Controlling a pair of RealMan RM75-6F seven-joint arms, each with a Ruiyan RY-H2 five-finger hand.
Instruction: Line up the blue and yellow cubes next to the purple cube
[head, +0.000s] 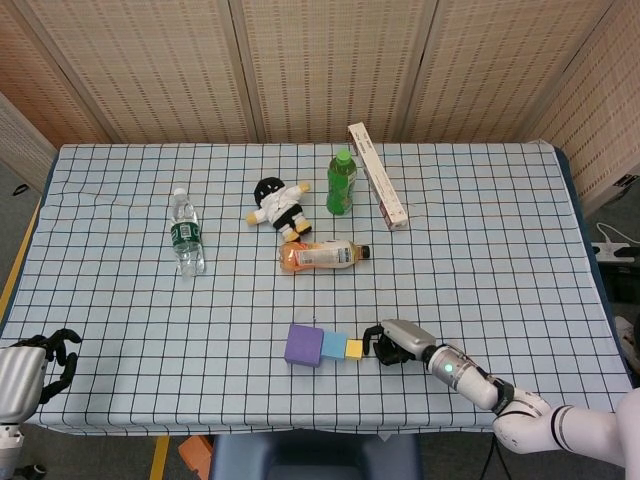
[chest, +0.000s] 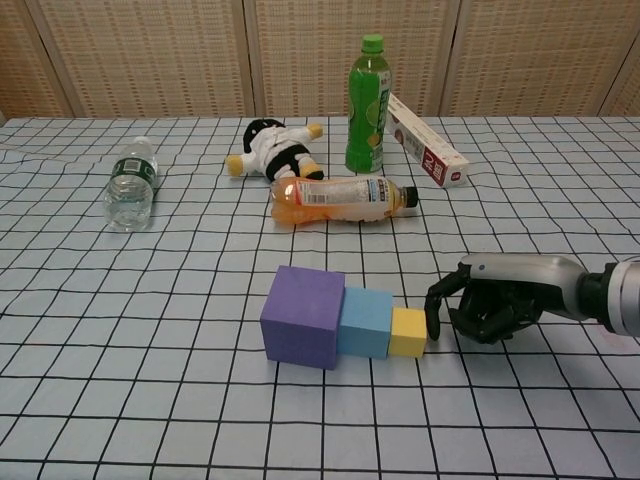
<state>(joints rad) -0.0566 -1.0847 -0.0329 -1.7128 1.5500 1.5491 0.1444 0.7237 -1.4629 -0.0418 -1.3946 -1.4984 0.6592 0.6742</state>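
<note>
Purple cube (chest: 303, 316), blue cube (chest: 365, 322) and yellow cube (chest: 408, 332) are set touching in one row near the front edge of the table (chest: 560, 200), the row's long axis running left to right, purple at the left end. The right hand (chest: 492, 302) is laid low on the cloth just right of the yellow cube, fingers curled under, one fingertip (chest: 433, 325) touching that cube's side. The left hand (head: 42, 368) is seen at the front left corner, fingers curled around nothing. No label on the cubes can be read.
</note>
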